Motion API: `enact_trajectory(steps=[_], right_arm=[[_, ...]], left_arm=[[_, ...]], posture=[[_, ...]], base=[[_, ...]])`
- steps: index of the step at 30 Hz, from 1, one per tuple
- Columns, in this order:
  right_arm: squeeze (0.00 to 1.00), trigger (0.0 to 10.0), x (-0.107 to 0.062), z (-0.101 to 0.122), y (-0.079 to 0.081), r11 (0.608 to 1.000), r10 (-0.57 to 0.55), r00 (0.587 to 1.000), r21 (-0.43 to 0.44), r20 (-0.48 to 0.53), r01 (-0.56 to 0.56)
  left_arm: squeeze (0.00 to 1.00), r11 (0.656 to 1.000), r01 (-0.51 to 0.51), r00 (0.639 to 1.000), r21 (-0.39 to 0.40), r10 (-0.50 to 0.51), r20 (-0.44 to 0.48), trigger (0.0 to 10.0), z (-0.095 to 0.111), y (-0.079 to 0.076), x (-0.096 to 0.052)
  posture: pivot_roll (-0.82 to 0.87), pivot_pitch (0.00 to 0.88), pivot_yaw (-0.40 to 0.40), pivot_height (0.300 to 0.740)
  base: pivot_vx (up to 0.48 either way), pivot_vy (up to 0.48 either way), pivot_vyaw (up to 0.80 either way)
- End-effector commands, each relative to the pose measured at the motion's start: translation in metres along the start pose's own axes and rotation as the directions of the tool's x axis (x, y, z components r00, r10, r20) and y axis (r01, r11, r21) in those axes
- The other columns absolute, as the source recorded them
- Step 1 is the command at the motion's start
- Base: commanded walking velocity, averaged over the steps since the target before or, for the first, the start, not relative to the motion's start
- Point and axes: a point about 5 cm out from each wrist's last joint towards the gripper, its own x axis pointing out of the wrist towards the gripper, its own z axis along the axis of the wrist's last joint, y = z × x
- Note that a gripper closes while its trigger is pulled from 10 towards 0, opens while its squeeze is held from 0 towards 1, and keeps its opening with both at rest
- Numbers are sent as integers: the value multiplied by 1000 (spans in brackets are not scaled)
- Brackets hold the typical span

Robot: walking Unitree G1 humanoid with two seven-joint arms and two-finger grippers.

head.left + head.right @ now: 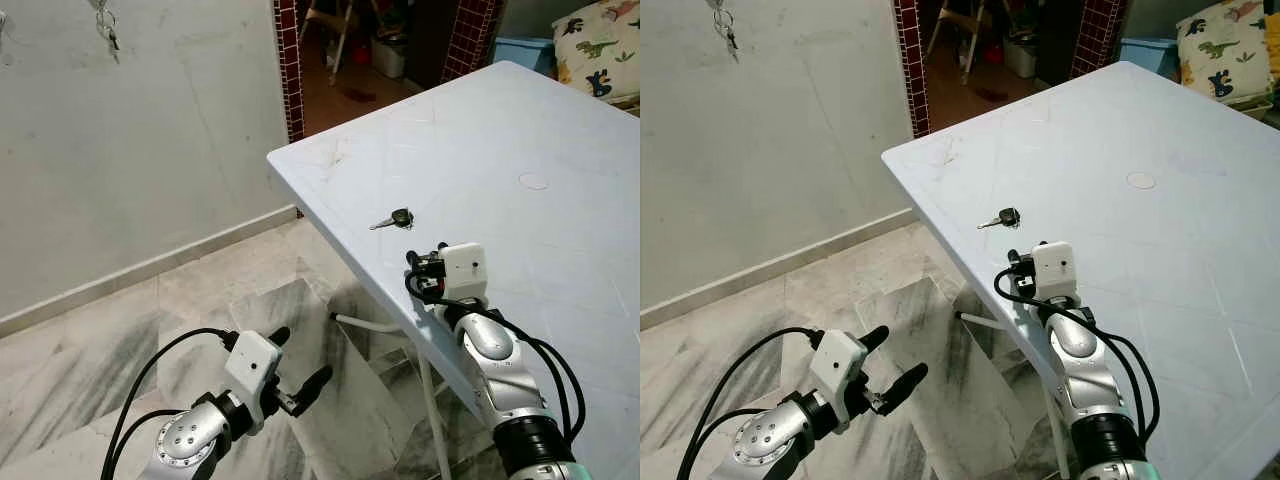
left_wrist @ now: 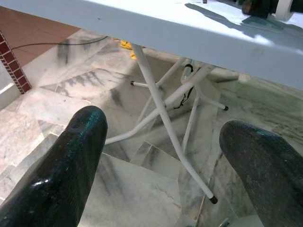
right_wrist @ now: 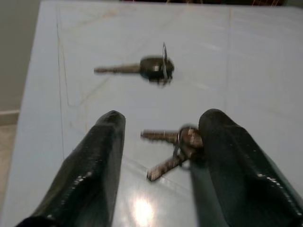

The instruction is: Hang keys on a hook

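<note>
While right gripper (image 3: 158, 142) fingers straddle key bunch (image 3: 173, 149) wide, black-headed key (image 3: 151, 69) lies beyond on table (image 1: 560, 250).

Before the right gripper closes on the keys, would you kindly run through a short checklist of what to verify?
1. Right gripper open: ok, fingers spread.
2. Small bunch of silver keys between the fingers: ok, beside one finger.
3. Black-headed single key apart from the bunch: ok, farther along the pale blue plastic table.
4. Fingertips down on the table: cannot tell.
5. Left gripper out of the way: ok, open, at table height over the marble floor.
6. Free wall hook: cannot tell; keys on the wall hang at the top edge of the view.
</note>
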Motion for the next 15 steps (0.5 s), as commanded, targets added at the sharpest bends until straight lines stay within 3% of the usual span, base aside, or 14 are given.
enact_trajectory(steps=[1, 15], right_arm=[[1000, 10000, 0, -2, 1, 1000, -6, 1000, -1, -4, 6], [1000, 10000, 5, -9, -5, 999, -43, 999, -3, -34, 43]], left_arm=[[0, 1000, -6, 1000, 9, 6, -14, 10000, -2, 1, -2], [0, 1000, -4, 1000, 10, 4, -17, 10000, -2, 1, -1]], posture=[[39, 86, 56, 740], [39, 82, 61, 740]], base=[[0, 0, 0], [0, 0, 0]])
